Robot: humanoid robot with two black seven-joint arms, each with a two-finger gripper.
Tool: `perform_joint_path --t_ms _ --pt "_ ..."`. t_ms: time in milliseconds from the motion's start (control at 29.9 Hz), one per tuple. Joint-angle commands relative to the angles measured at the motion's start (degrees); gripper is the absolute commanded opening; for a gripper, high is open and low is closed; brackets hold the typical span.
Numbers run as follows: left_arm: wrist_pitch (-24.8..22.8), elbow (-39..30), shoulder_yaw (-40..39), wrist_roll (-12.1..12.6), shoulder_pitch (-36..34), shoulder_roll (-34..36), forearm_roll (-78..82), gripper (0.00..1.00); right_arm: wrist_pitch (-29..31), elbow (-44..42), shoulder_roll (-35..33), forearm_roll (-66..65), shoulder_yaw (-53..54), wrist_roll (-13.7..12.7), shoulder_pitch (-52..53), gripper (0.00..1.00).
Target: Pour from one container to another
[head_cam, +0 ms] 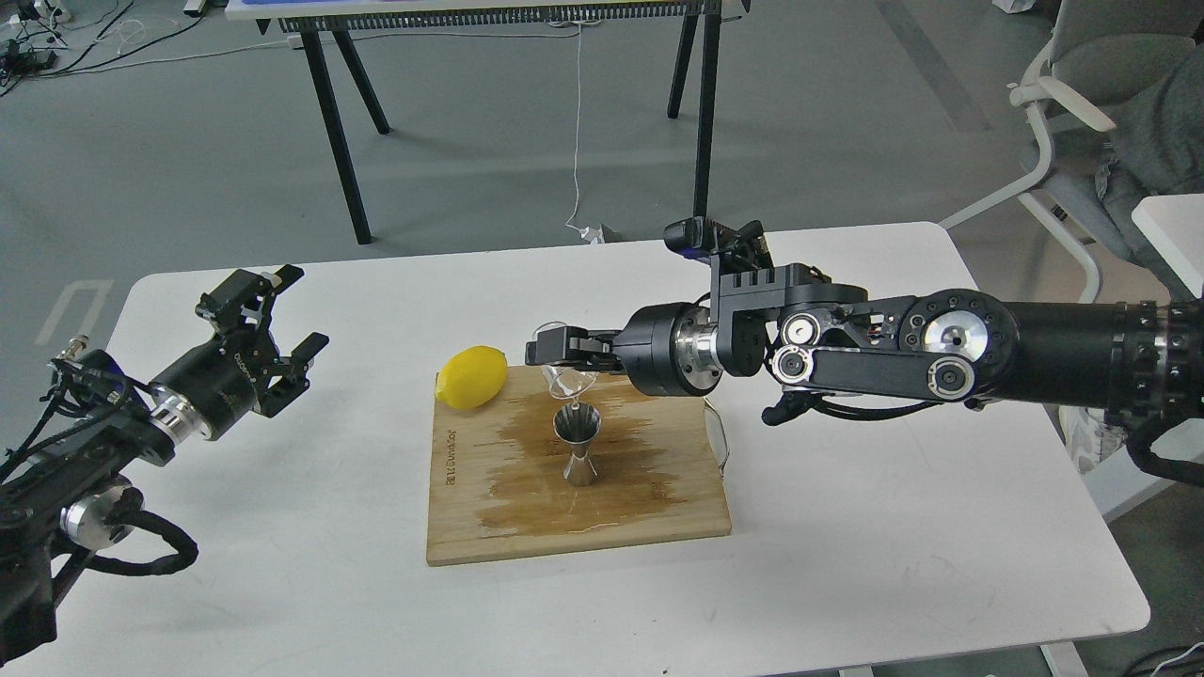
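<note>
Near the tabletop's left edge my left gripper [282,320] waits with jaws open and empty, while the right gripper [555,353] grips the tipped glass cup [567,379] over the steel jigger [577,447] on the wet cutting board [470,527], so pouring seems underway, not finished.

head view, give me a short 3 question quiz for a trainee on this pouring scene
1. True or false: the glass cup is tilted above the steel jigger.
2. Which pincer holds the cup: A left, B right?
3. What yellow thing lies on the wooden board?

Key: 1 true. 2 B; the left pincer is open and apart over the table. 3 the lemon.
</note>
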Motion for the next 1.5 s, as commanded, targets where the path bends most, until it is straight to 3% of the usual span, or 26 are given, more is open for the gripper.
perform_joint_path --t_ms 0,1036,1470 --pt "0.0 0.53 0.06 0.0 0.0 -0.14 0.0 0.99 0.0 0.0 -0.29 -0.86 -0.02 0.79 -0.03 0.24" --pt "0.0 0.53 0.15 0.0 0.09 -0.23 0.0 0.99 -2.99 -0.09 -0.64 -7.1 -1.34 6.33 0.06 0.22" --pt "0.0 0.53 0.15 0.0 0.09 -0.23 0.0 0.99 -3.17 -0.09 -0.64 -9.03 -1.61 7.03 -0.03 0.22"
